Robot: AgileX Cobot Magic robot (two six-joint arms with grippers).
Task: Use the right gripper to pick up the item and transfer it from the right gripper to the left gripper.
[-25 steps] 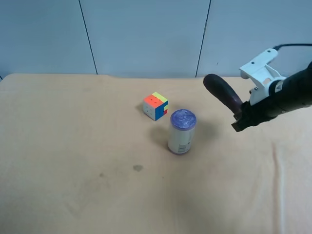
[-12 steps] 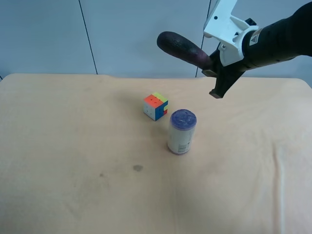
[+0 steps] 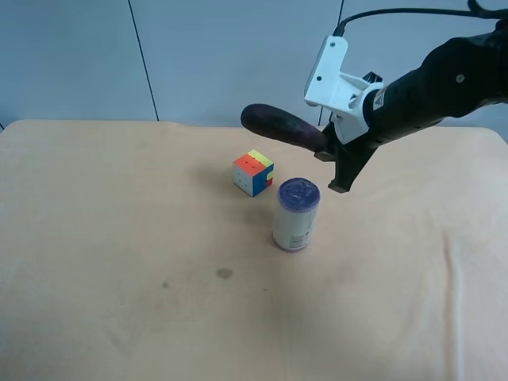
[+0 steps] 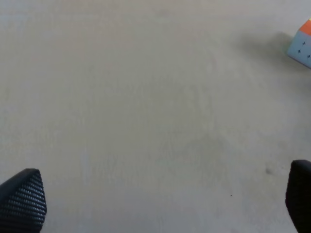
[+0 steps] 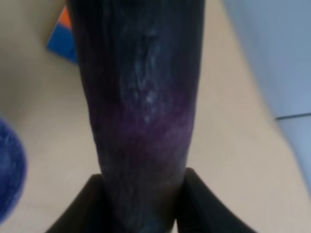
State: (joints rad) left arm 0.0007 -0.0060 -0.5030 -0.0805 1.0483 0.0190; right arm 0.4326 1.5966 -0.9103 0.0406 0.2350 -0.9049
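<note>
The item, a slim dark purple eggplant (image 3: 282, 127), hangs in the air above the table, just behind and above the can. My right gripper (image 3: 332, 159), on the black arm with the white bracket, is shut on its right-hand end, and the free end points toward the exterior high view's left. Close up in the right wrist view, the eggplant (image 5: 141, 107) runs out from between the two black fingers (image 5: 82, 208). My left gripper (image 4: 155, 204) appears only in the left wrist view, open wide over bare cloth with nothing between its fingertips (image 4: 22, 199).
A purple-lidded can (image 3: 295, 214) stands upright mid-table. A multicoloured puzzle cube (image 3: 254, 172) sits just behind it to the left, and its corner shows at the edge of the left wrist view (image 4: 301, 41). Beige cloth (image 3: 119, 278) covers the table, with a small stain (image 3: 225, 274).
The right arm lifted the eggplant up from low at the right, swung it leftward, then lowered it slightly to above the can. The can and cube stayed put.
</note>
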